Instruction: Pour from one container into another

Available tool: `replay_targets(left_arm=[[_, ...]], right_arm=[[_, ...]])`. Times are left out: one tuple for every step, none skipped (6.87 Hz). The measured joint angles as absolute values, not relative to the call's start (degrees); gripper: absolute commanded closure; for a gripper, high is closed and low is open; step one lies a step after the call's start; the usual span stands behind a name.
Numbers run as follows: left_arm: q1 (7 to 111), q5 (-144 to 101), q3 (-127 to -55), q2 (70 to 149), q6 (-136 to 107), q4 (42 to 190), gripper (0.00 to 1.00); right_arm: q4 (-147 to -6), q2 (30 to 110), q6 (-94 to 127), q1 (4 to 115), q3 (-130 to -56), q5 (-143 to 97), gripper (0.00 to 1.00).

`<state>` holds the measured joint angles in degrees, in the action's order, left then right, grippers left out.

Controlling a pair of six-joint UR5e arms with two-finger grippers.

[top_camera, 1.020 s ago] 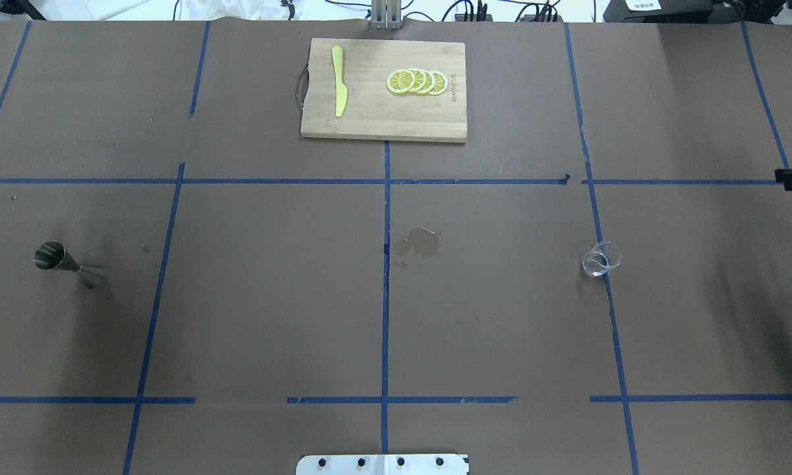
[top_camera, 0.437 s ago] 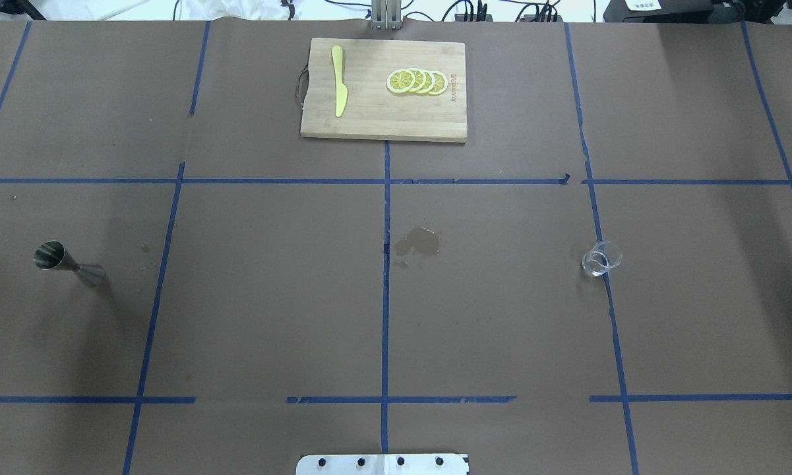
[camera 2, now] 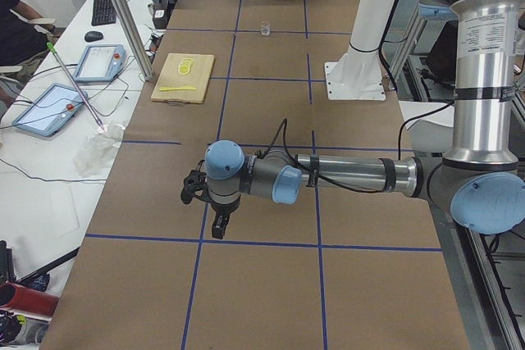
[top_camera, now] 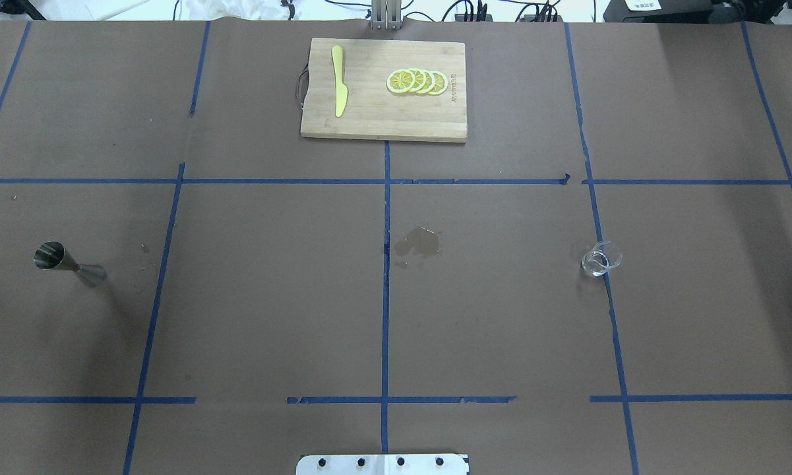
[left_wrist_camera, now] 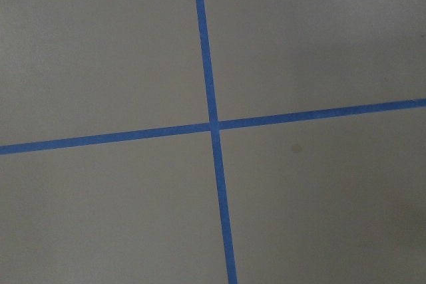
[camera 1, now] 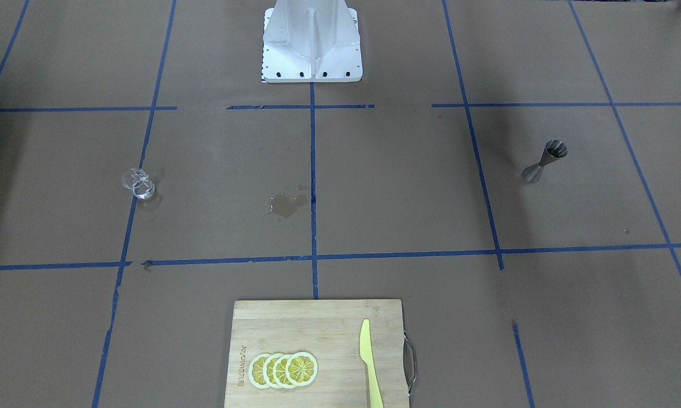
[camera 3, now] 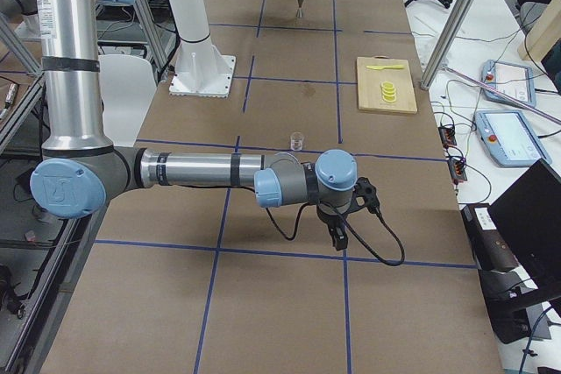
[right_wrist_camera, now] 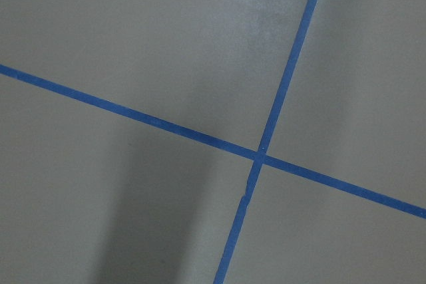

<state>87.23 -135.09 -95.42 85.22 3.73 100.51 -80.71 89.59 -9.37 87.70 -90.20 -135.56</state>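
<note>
The clear glass measuring cup (top_camera: 600, 258) stands upright on the table's right half, also seen as the cup (camera 1: 139, 184) and the cup (camera 3: 297, 139). At the far left stands the grey steel jigger (top_camera: 69, 264), upright, also the jigger (camera 1: 544, 161). Neither gripper touches either one. My left gripper (camera 2: 216, 229) hangs high over bare paper beyond the table's left part; my right gripper (camera 3: 337, 236) does the same off to the right of the cup. Only the side views show them, so I cannot tell whether they are open or shut.
A wooden cutting board (top_camera: 382, 125) with lemon slices (top_camera: 417, 81) and a yellow knife (top_camera: 338, 79) lies at the far middle. A wet stain (top_camera: 419, 243) marks the paper at the centre. The robot's white base (camera 1: 312, 45) stands at the near edge.
A black tip of the right arm showed at the overhead view's right edge a second ago and has left that view. The cup and jigger have not moved.
</note>
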Motion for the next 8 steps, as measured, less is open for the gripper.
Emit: replay_targets(left_arm=[[87.2, -135.1, -95.6, 83.2, 7.2, 101.5, 0.00], [87.2, -135.2, -95.5, 82.3, 8.5, 103.2, 0.00], [87.3, -135.3, -95.4, 82.2, 8.9, 104.1, 0.00], [87.4, -135.2, -95.6, 82.1, 8.8, 104.4, 0.00], [87.4, -135.0, -96.1, 82.0, 7.3, 103.7, 0.00], [87.4, -135.0, -96.6, 83.3, 4.2, 100.9, 0.00], [87.5, -135.2, -96.7, 85.3, 1.5, 97.3, 0.00], [87.5, -135.3, -96.8, 86.4, 0.2, 94.9, 0.00]], right_arm=[[-80.6, 90.4, -9.4, 87.5, -90.1, -135.2, 0.00], [-80.3, 91.3, -9.1, 87.4, -90.1, -134.8, 0.00], [-80.2, 91.8, -8.8, 87.3, -90.1, -134.7, 0.00], [-80.1, 91.9, -8.7, 87.3, -90.0, -134.7, 0.00], [-80.1, 92.0, -8.7, 87.3, -90.0, -134.8, 0.00], [-80.1, 92.0, -8.7, 87.3, -89.9, -134.7, 0.00], [-80.1, 92.0, -8.6, 87.3, -89.9, -134.7, 0.00], [-80.0, 92.0, -8.5, 87.3, -89.9, -134.8, 0.00]])
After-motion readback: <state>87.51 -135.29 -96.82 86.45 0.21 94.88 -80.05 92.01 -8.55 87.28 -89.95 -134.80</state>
